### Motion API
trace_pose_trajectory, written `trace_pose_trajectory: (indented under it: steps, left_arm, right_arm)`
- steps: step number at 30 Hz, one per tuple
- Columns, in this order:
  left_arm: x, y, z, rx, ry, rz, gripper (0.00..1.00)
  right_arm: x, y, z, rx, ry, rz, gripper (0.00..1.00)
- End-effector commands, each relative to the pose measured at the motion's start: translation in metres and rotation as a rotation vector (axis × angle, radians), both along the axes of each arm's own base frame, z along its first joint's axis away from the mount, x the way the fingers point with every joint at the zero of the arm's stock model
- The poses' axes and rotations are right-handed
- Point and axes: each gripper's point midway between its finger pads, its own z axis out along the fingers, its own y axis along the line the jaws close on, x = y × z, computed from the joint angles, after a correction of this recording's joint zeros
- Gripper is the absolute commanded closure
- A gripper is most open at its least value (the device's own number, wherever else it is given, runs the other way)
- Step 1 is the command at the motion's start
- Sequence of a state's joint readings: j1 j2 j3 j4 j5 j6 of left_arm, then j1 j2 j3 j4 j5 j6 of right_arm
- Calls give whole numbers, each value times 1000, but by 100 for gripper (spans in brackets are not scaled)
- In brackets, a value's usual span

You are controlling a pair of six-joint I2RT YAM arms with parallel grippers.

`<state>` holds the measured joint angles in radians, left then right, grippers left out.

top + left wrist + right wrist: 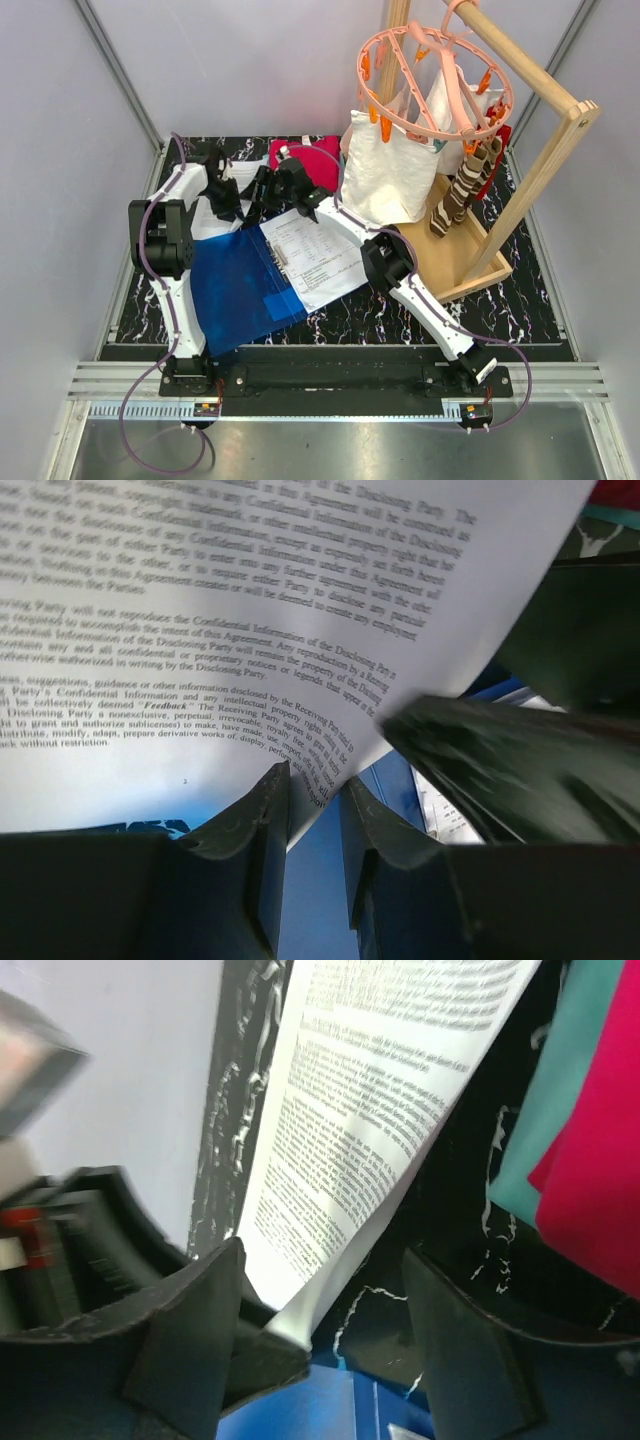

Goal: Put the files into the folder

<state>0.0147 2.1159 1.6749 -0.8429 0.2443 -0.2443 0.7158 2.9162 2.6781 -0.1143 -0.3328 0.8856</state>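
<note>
The blue folder (235, 285) lies open on the black marbled table, with printed files (320, 258) resting on its right half. One more printed sheet (200, 630) is lifted and curved in the air at the folder's far edge. My left gripper (318, 805) is shut on that sheet's lower corner, with the folder (315, 900) showing blue beneath. My right gripper (325, 1260) is open, its fingers on either side of the same sheet's (370, 1110) edge and not touching it. From above, the left gripper (228, 200) and right gripper (283, 185) are close together.
Folded red and teal clothes (310, 155) lie just behind the grippers. To the right stands a wooden rack (540, 170) with a white cloth bag (390, 175), striped socks (460, 195) and a pink round peg hanger (435, 80). Grey walls close in the table.
</note>
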Motion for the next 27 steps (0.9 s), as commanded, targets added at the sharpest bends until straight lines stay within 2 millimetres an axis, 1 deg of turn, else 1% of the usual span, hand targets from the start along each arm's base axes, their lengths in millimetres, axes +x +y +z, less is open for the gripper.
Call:
trace_pose_trajectory:
  steps: [1,3,4,5,7,8,9,10,11,12,13,14,15,16,17,18,19,20,21,22,23,24,25,26,27]
  left_arm:
    - [4,-11,33,-44,-83,-17,72]
    - [2,-11,34,-38,-85,-19,72]
    - [2,-10,35,-34,-89,-21,72]
    - [1,-10,35,-33,-88,-22,72]
    - [-1,-12,37,-44,-88,-28,68]
    - [-2,-14,38,-47,-90,-32,66]
    - [-3,-14,39,-50,-91,-34,60]
    - [-3,-14,44,-54,-104,-38,57]
    - [-3,-14,48,-54,-113,-38,52]
    - [-4,-15,50,-57,-117,-38,46]
    - [-4,-15,60,-61,-139,-35,44]
    - [-4,-15,65,-60,-150,-32,43]
    - [-6,-15,70,-62,-160,-26,41]
    - [-7,-16,83,-64,-186,-15,40]
    - [-9,-16,90,-63,-202,-11,40]
    - [-9,-15,97,-61,-223,-7,39]
    - [-11,-14,114,-53,-265,-1,39]
    - [-13,-12,123,-47,-287,4,39]
    - [-14,-12,132,-44,-311,8,38]
    - [-18,-11,151,-41,-358,17,38]
    - [-22,-11,157,-41,-370,23,38]
    - [-23,-9,168,-36,-407,32,38]
    - [-29,-8,187,-35,-462,40,38]
    - [-33,-8,192,-35,-480,46,37]
    - [-33,-9,202,-41,-517,51,36]
  right_arm:
    - [-4,15,6,39,-41,-1,31]
    - [-4,16,2,45,-39,0,35]
    - [-3,17,3,48,-51,2,43]
    - [-3,17,5,49,-61,4,47]
    - [-1,18,10,54,-90,6,61]
    - [0,18,14,58,-99,5,64]
    - [0,18,21,64,-115,10,66]
    - [0,18,23,59,-128,13,67]
    - [0,18,34,66,-142,16,72]
    - [-1,18,37,65,-148,20,74]
    - [-2,18,41,64,-157,27,78]
    - [-2,17,53,74,-170,29,84]
    - [-3,17,54,73,-171,34,86]
    - [-5,18,59,74,-182,48,87]
    - [-6,17,72,85,-199,56,90]
    - [-7,16,74,80,-204,65,91]
    - [-11,16,78,76,-220,86,92]
    - [-12,15,91,81,-240,94,94]
    - [-15,15,99,83,-253,108,96]
    - [-19,14,100,64,-252,126,98]
    - [-24,11,119,68,-271,140,98]
    - [-26,8,127,64,-275,153,100]
    - [-33,6,132,54,-267,182,100]
    - [-40,1,163,79,-291,195,100]
    - [-42,-6,170,81,-279,207,100]
